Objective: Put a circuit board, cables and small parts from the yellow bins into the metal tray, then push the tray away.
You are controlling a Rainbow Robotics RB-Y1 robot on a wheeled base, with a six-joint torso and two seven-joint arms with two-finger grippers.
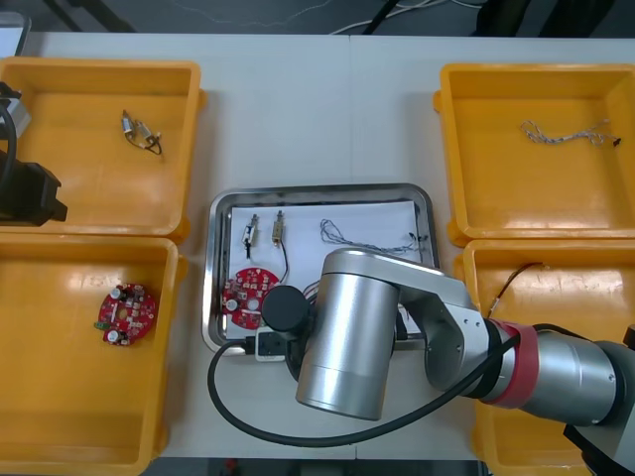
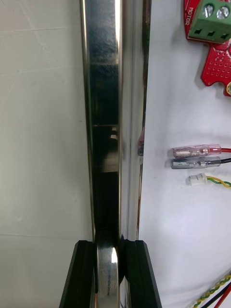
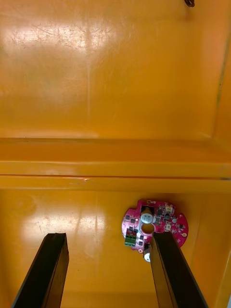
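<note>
Loading looks finished to me: the metal tray [image 1: 220, 213], mid-bench [image 1: 298, 109], carries a red circuit board [image 1: 248, 291], two small metal parts [image 1: 266, 230] and thin cables [image 1: 367, 236] on its white inside. The right tool [image 2: 107, 255] sits at the tray's near rim, fingers narrowed onto it, one outside and one inside. So the push is in hand. It calls for a straight shove away between the yellow bins [image 1: 448, 149], keeping the tray flat. The left tool [image 3: 108, 236] hangs wide open over the left bins, above a spare board [image 3: 154, 224].
</note>
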